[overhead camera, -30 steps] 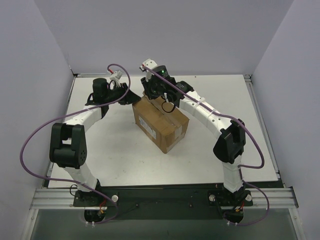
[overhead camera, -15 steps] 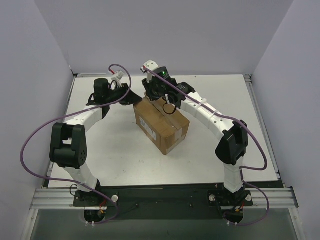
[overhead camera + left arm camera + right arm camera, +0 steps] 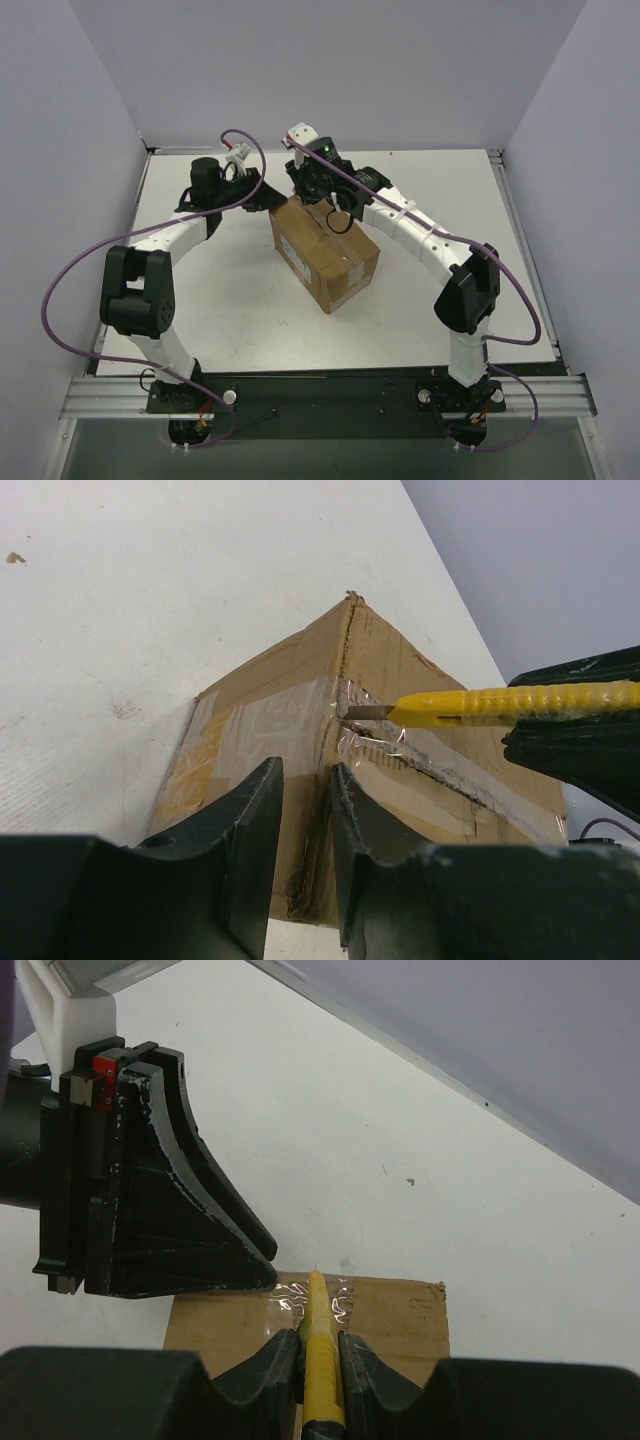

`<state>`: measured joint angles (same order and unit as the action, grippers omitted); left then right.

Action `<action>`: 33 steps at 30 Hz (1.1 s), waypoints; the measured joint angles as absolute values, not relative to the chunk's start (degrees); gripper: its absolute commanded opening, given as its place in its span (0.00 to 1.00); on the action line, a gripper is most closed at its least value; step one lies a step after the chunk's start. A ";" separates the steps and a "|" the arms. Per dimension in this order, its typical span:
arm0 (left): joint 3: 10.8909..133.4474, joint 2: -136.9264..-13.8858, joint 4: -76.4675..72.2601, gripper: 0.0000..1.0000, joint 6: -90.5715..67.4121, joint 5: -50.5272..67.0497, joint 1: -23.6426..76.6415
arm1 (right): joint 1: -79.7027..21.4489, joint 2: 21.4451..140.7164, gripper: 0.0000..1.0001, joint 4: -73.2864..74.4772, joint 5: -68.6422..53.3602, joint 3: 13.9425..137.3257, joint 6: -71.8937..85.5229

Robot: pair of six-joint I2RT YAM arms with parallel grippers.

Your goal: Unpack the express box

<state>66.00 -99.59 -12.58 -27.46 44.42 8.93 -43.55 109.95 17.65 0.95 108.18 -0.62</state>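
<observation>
White table (image 3: 200, 290) fills the cell. The express box (image 3: 330, 262) sits about centre of it, flaps shut, long axis running roughly 11 to 5 o'clock, with a pale label (image 3: 295, 250) on the side face toward 8 o'clock. Both arms reach in from 6 o'clock and meet at the box's far end. The left gripper (image 3: 305, 780) is at the box's 10 o'clock corner, up at the top edge of the end face. Its jaws stand a narrow gap apart and the box's top end edge shows in that gap. Cannot tell if they pinch the cardboard or only press on it. The right gripper (image 3: 318, 1345) is over the box's 12 o'clock end, jaws closed tight on a yellow utility knife (image 3: 500, 705) whose body is clamped between the fingers and pointing away toward the left gripper. Clear tape (image 3: 270, 725) runs along the top seam and folds down over the end face, wrinkled and shiny at the edge. The knife's short metal blade (image 3: 365, 712) touches the tape right at that top edge, just beside the left gripper's fingertips. A small dark speck (image 3: 14, 557) lies on the table well away from the box.
</observation>
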 measured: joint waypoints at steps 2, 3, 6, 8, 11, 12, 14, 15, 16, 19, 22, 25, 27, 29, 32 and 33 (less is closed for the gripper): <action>65.93 -99.55 -12.60 0.33 -27.53 44.45 8.93 | -43.75 109.91 0.00 17.63 1.32 108.03 -0.54; 65.91 -99.55 -12.64 0.32 -27.66 44.42 8.93 | -43.83 109.84 0.00 17.58 1.50 107.87 -0.45; 65.71 -99.42 -12.73 0.29 -28.01 44.42 8.95 | -43.99 109.67 0.00 17.63 1.87 107.77 -0.08; 65.47 -99.20 -13.02 0.26 -28.16 44.40 8.97 | -44.07 109.49 0.00 17.78 2.15 107.77 0.25; 65.23 -98.98 -13.26 0.21 -28.40 44.42 9.06 | -44.40 109.14 0.00 18.11 2.59 107.57 0.47; 65.21 -98.96 -13.34 0.21 -28.38 44.31 9.08 | -44.53 108.92 0.00 18.50 2.72 107.42 0.51; 65.10 -98.91 -13.63 0.19 -28.49 44.23 9.08 | -44.77 108.29 0.00 19.11 2.85 106.78 0.62; 65.06 -98.85 -13.69 0.17 -28.49 44.07 9.08 | -44.86 108.09 0.00 19.42 2.92 106.61 0.67; 65.06 -98.85 -13.82 0.17 -28.51 43.99 9.08 | -44.97 107.72 0.00 20.40 2.96 106.34 0.67; 64.84 -98.72 -14.06 0.14 -28.58 43.97 9.08 | -45.21 107.00 0.00 20.84 3.20 105.47 0.67; 64.58 -98.50 -14.28 0.13 -28.82 43.72 9.08 | -45.32 106.74 0.00 20.64 3.27 105.08 0.69; 64.27 -98.26 -14.41 0.09 -28.99 43.70 9.08 | -45.52 106.21 0.00 20.40 3.44 104.33 0.69; 64.07 -98.04 -14.41 0.07 -29.06 43.68 9.08 | -45.58 105.75 0.00 20.40 3.46 103.92 0.73; 64.03 -97.93 -14.41 0.02 -29.12 43.46 9.08 | -45.69 105.19 0.00 20.91 3.46 103.46 0.93; 64.03 -97.89 -14.39 0.00 -29.15 43.20 9.08 | -45.89 103.90 0.00 21.76 3.53 102.45 1.19; 64.03 -97.86 -14.39 0.00 -29.17 43.11 9.08 | -45.89 103.50 0.00 21.98 3.51 102.19 1.32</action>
